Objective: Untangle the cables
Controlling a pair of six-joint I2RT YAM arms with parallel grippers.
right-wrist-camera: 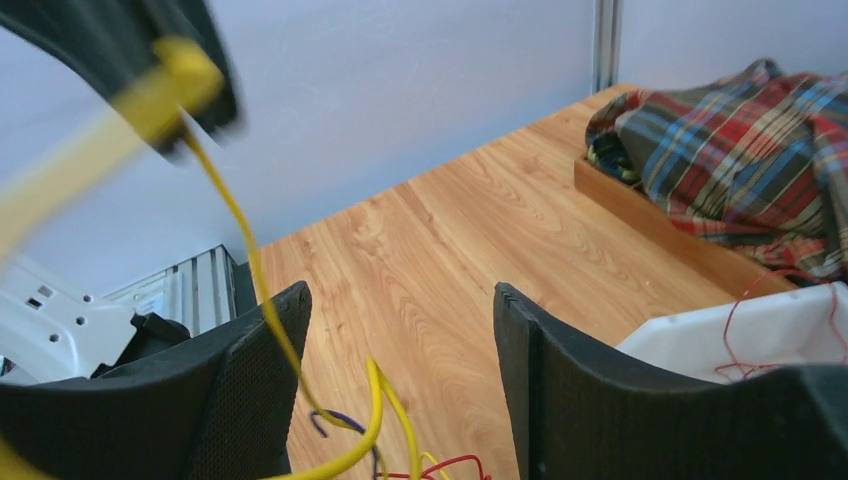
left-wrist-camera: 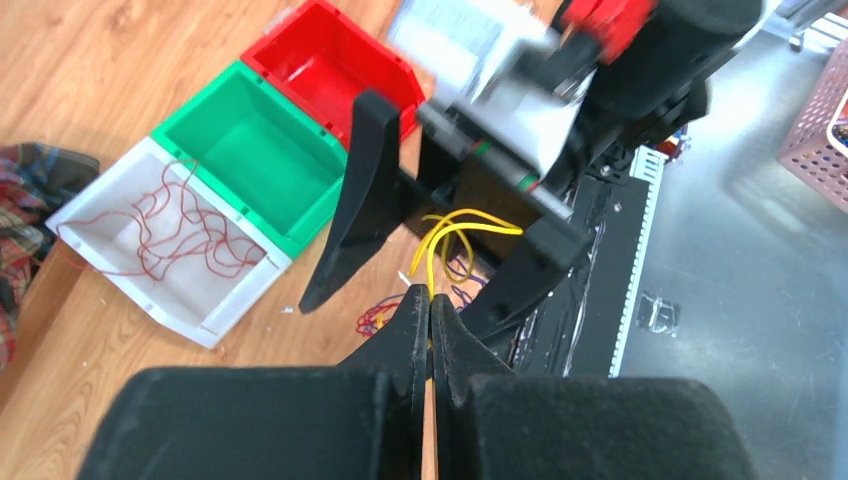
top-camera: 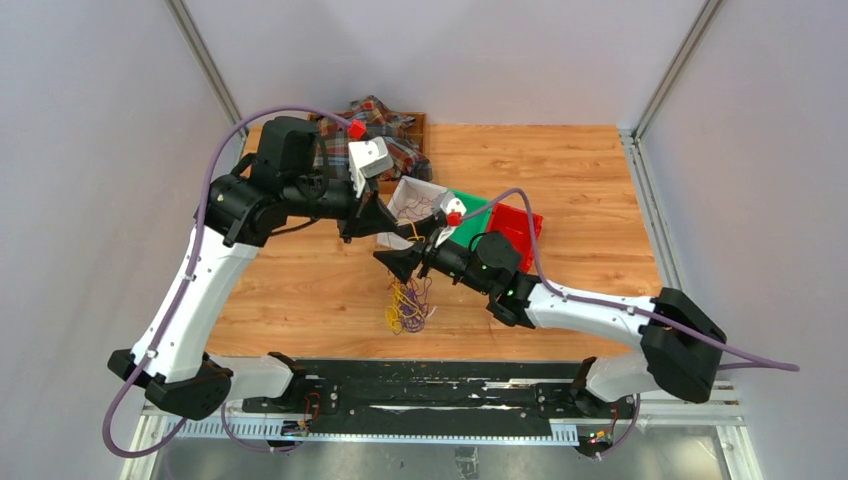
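The tangle of cables (top-camera: 408,308) lies on the wooden table near the front edge, a mix of yellow, red and purple loops. My left gripper (left-wrist-camera: 430,300) is shut on a yellow cable (left-wrist-camera: 455,228) that rises from the tangle. In the top view the left gripper (top-camera: 378,232) is beside the white bin. My right gripper (right-wrist-camera: 400,295) is open, just below the left one, and the yellow cable (right-wrist-camera: 260,300) runs between its fingers without being clamped. It also shows in the top view (top-camera: 398,262). Red and purple strands (right-wrist-camera: 440,465) lie below it.
A white bin (left-wrist-camera: 110,250) holds loose red cables (left-wrist-camera: 190,230). A green bin (left-wrist-camera: 260,150) and a red bin (left-wrist-camera: 335,65) stand next to it. A plaid cloth (top-camera: 375,130) lies in a wooden tray (right-wrist-camera: 650,215) at the back.
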